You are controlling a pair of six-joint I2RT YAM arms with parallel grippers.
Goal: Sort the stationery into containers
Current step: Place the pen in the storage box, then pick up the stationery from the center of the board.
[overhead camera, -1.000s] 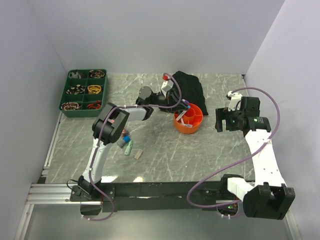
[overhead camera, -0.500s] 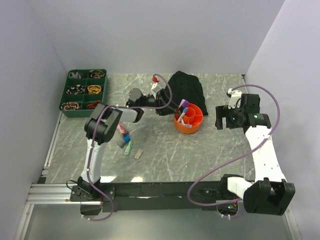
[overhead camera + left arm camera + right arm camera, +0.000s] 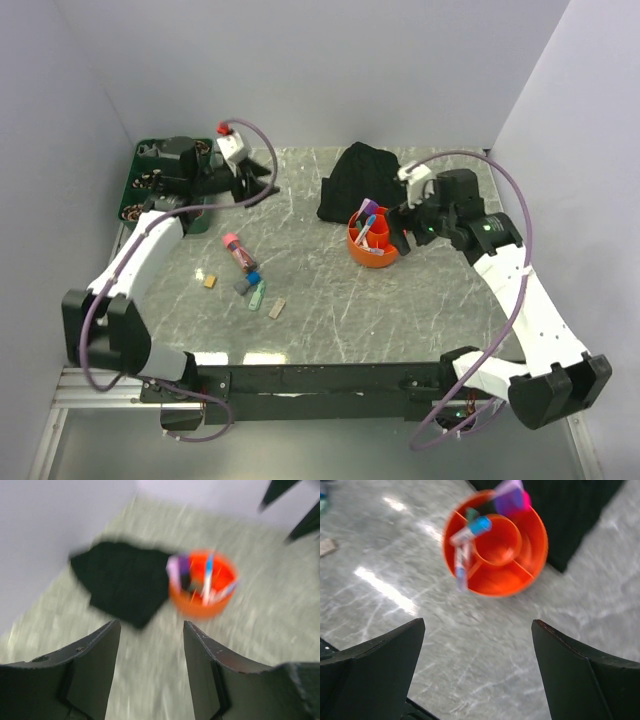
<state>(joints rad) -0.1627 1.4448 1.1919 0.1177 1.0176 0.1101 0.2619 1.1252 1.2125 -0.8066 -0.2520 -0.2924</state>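
The orange tub (image 3: 375, 245) stands right of centre with pens and a purple marker upright in it (image 3: 512, 500). My right gripper (image 3: 402, 232) hovers just right of the tub, open and empty (image 3: 477, 622). My left gripper (image 3: 262, 186) hangs at the back left beside the green tray (image 3: 137, 190), open with nothing between its fingers (image 3: 150, 625). In the blurred left wrist view the tub (image 3: 202, 585) lies far ahead. Loose on the table lie a pink marker (image 3: 237, 250), a blue marker (image 3: 253, 278), a green-capped pen (image 3: 258, 295) and two tan erasers (image 3: 210, 281) (image 3: 277, 309).
A black fabric heap (image 3: 360, 178) lies behind the tub, touching it. The left arm covers much of the green tray, whose visible compartments hold coiled rubber bands (image 3: 131, 213). Grey walls close in the back and both sides.
The left arm has swung from the tub to the back left by the green tray, and its gripper has opened. The right gripper has moved left, close to the tub.
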